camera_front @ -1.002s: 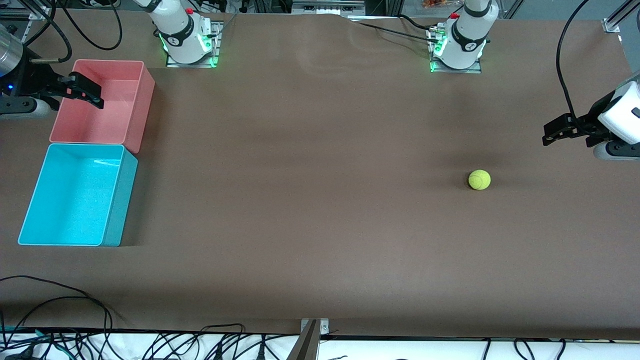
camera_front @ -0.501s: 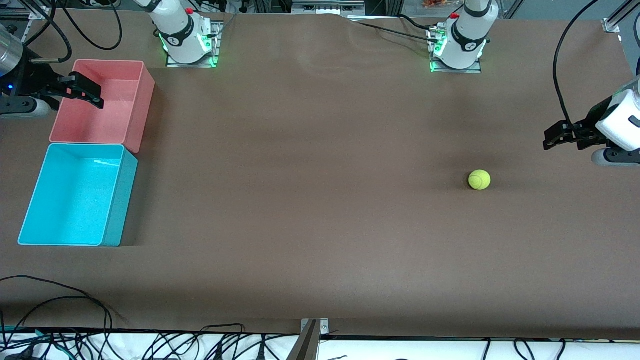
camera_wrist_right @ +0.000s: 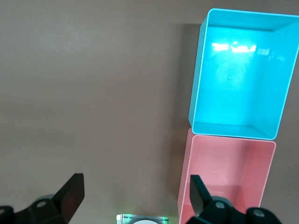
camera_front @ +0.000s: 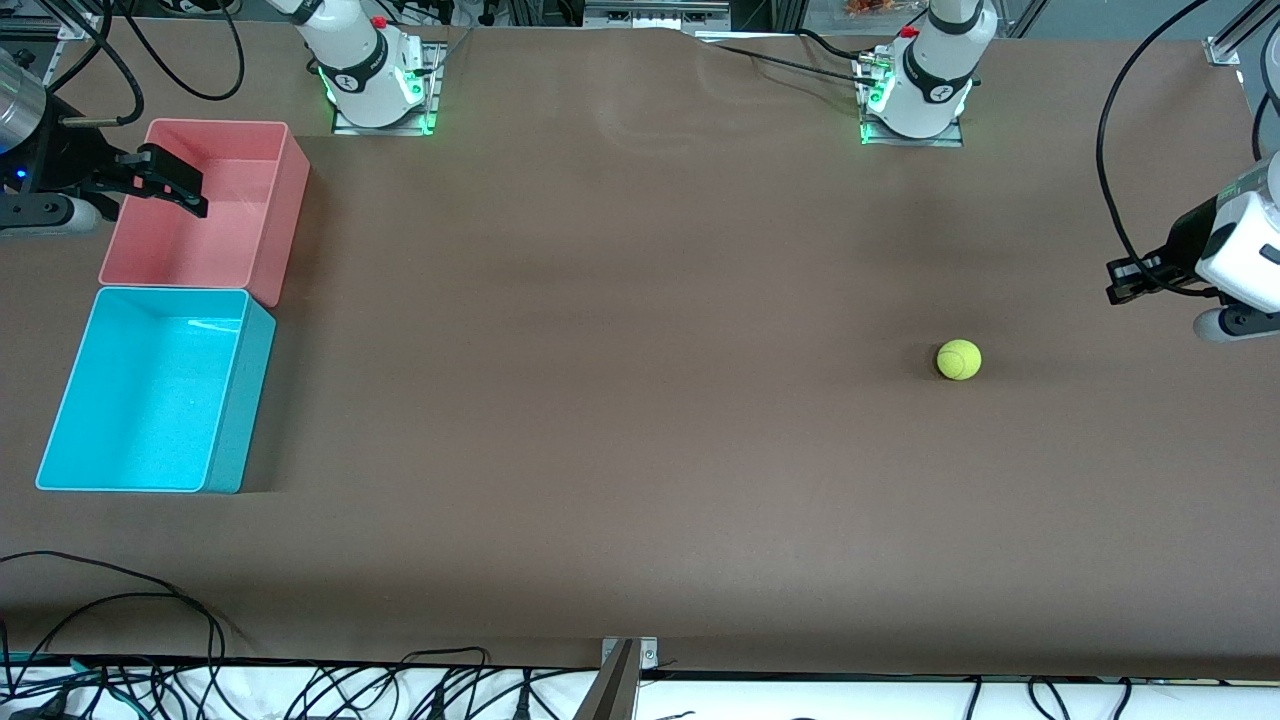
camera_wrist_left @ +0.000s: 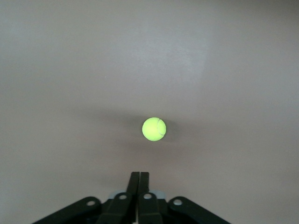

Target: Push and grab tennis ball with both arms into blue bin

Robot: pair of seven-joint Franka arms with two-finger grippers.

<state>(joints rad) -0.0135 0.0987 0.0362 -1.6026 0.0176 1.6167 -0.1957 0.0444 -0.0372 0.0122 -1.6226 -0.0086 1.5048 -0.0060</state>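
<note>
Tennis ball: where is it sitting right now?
The tennis ball lies alone on the bare table toward the left arm's end, a long way from the blue bin. The left end effector, shut and empty, hovers nearby.

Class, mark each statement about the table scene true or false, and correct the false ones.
1. The tennis ball lies inside the blue bin. False: it lies on the table, toward the left arm's end.
2. The left tool is shut and holds nothing. True.
3. The right tool is shut. False: it is open, over the pink bin.
4. The blue bin is nearer the front camera than the pink bin. True.
</note>
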